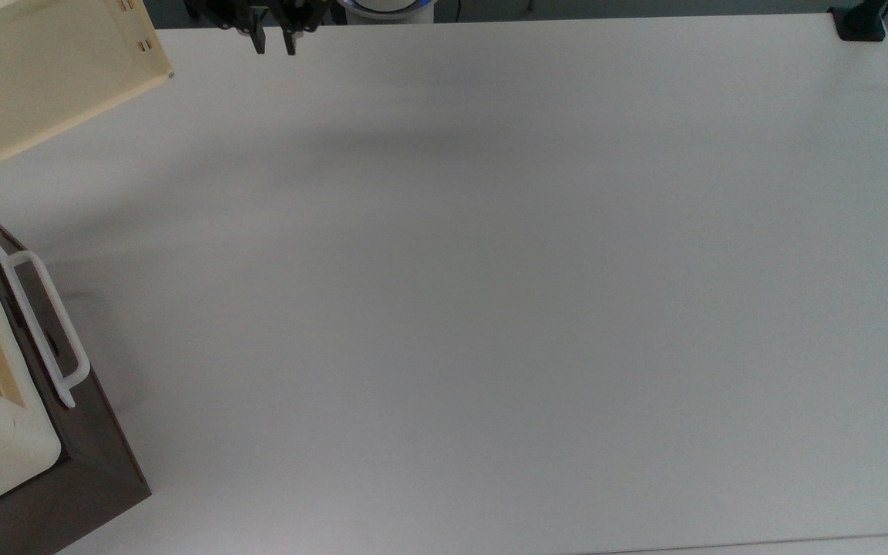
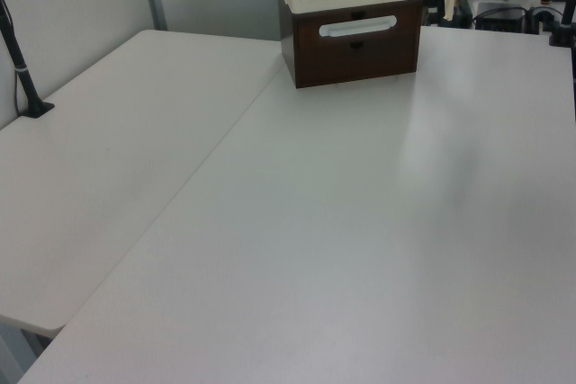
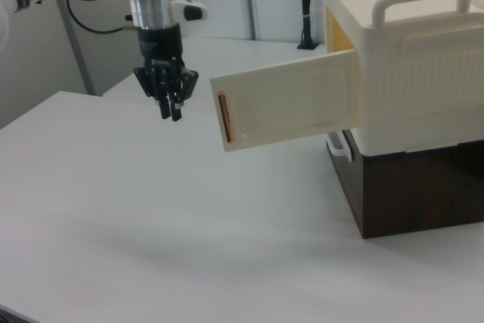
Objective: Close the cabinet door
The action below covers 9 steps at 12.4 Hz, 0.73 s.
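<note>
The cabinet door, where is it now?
In the right view, the door stands swung open from the cabinet, its free edge with the handle just right of the claw.

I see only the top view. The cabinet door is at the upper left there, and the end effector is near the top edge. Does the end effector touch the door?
Observer: No. In the right view the end effector hangs apart from the cabinet door, to the right view's left of its free edge.
Operator: Is there a handle on the outer face?
Observer: Yes, an orange-brown bar handle stands upright near that free edge.
Operator: Where does the end effector point?
Observer: Straight down.
</note>
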Each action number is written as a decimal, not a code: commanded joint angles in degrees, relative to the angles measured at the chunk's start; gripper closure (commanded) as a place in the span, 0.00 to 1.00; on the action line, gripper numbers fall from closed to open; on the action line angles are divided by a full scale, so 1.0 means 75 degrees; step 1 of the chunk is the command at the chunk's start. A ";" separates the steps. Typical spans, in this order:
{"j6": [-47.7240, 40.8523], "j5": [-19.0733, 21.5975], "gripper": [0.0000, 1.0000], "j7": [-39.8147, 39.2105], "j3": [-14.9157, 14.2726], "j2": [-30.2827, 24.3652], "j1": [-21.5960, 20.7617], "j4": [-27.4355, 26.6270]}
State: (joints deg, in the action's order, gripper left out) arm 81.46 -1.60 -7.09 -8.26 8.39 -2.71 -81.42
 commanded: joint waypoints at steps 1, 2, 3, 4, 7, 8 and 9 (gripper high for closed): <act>-0.0455 0.0062 0.80 -0.1722 -0.0059 -0.0252 0.0582 -0.0089; -0.0653 0.0061 0.81 -0.2237 -0.0059 -0.0310 0.0793 -0.0089; -0.0991 0.0050 0.84 -0.2811 -0.0059 -0.0392 0.0945 -0.0077; -0.1296 0.0050 0.85 -0.3177 -0.0059 -0.0520 0.0982 -0.0066; -0.1990 0.0061 0.88 -0.3730 -0.0047 -0.0709 0.1099 0.0040; -0.2130 0.0073 0.88 -0.3835 -0.0047 -0.0744 0.1099 0.0133; -0.2247 0.0062 0.88 -0.3860 -0.0047 -0.0756 0.1099 0.0238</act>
State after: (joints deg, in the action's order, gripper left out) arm 67.24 -1.61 -33.81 -8.48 3.60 5.75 -80.82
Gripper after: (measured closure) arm 0.881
